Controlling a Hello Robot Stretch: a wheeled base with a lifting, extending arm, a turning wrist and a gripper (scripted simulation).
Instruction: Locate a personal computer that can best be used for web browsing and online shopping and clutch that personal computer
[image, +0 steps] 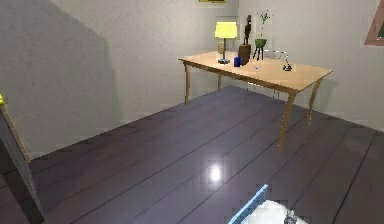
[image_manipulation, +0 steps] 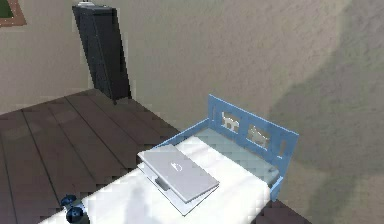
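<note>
The slightly open grey laptop (image_manipulation: 178, 178) lies flat on the white bed (image_manipulation: 245, 170), short of its blue headboard (image_manipulation: 250, 132); we judge it stiff, slick, fairly light and fragile, best taken by a thin edge, and cannot tell the fingers' state.

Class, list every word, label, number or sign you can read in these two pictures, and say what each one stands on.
No text can be read.
A small pale mark on the lid of the slightly open silver-grey laptop, which lies on the white bed: too small to read.
The blue wooden headboard: cut-out shapes, no letters.
</note>
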